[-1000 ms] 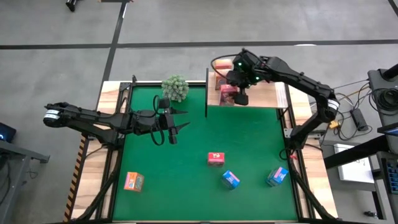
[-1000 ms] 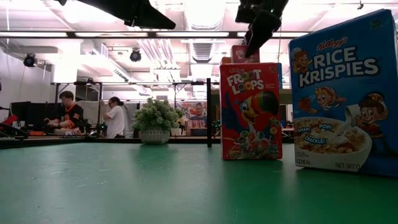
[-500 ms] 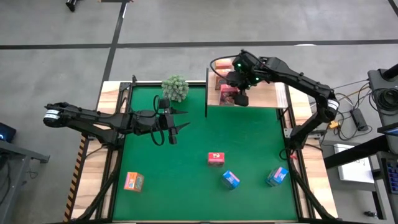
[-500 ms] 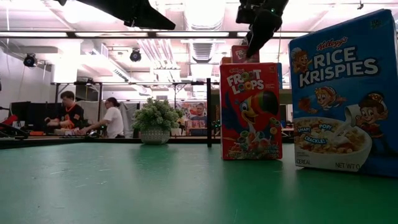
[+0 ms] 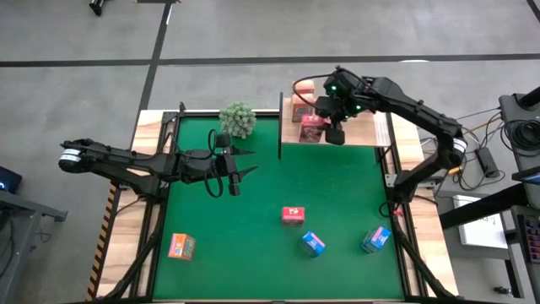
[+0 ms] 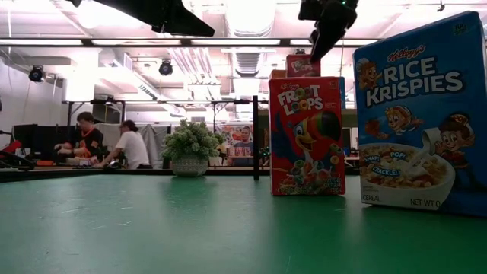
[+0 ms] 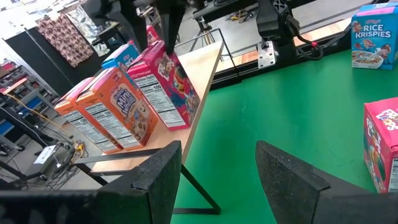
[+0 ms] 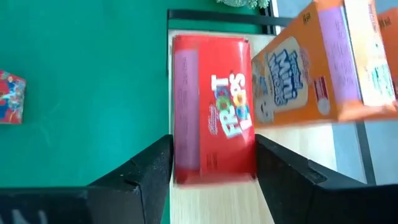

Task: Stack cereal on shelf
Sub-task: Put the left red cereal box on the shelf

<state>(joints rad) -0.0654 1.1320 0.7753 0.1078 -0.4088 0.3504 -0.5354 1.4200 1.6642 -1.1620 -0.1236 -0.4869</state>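
Seen from above, a green mat [image 5: 270, 203] covers the table, with the wooden shelf [image 5: 363, 131] at its far right corner. The right gripper [image 5: 336, 135] hangs over a red-pink cereal box [image 5: 310, 128] standing on the shelf, an orange box [image 5: 302, 88] behind it. The left gripper [image 5: 240, 165] hovers over the mat near a round green plant [image 5: 238, 119], jaws spread and empty. Loose on the mat lie a red box [image 5: 293, 215], two blue boxes [image 5: 313, 244] [image 5: 376, 239] and an orange box [image 5: 180, 247]. From table height, a Froot Loops box [image 6: 307, 135] and a Rice Krispies box [image 6: 421, 114] stand close by. The left wrist view shows orange boxes [image 7: 115, 112] and a pink box [image 7: 166, 81] upright in a row on the shelf. The right wrist view shows fingers [image 8: 149, 171] on either side of the red Froot Loops box [image 8: 213, 109], gripping it
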